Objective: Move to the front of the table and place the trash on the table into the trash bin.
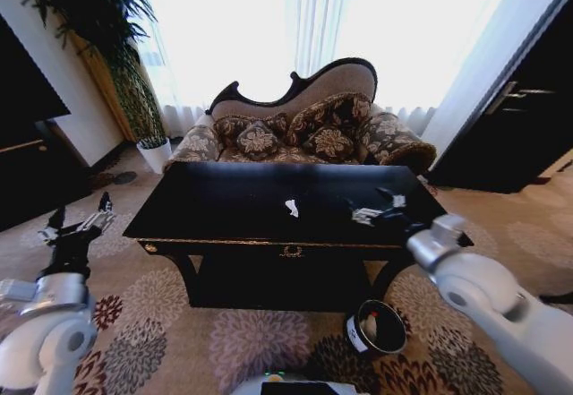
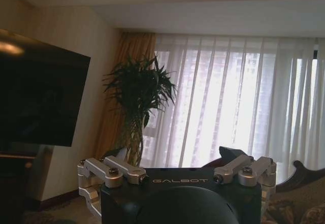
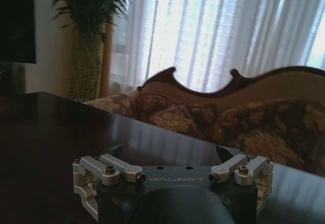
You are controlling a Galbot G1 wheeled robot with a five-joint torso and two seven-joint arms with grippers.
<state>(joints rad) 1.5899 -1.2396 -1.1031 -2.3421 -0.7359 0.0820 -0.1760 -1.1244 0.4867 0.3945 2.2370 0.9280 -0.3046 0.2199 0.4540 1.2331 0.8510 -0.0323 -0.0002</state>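
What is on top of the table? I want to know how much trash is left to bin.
On the table: a white paper scrap mid-table. That is the only piece left to bin.

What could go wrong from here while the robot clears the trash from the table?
1. The right gripper is open over the table to the right of the white scrap; small, crumpled paper may slip from a pinch.
2. The trash bin stands on the floor below the table's front edge, so a release off target may miss its opening.
3. The scrap lies a short way left of the right gripper, needing a reach to the left.
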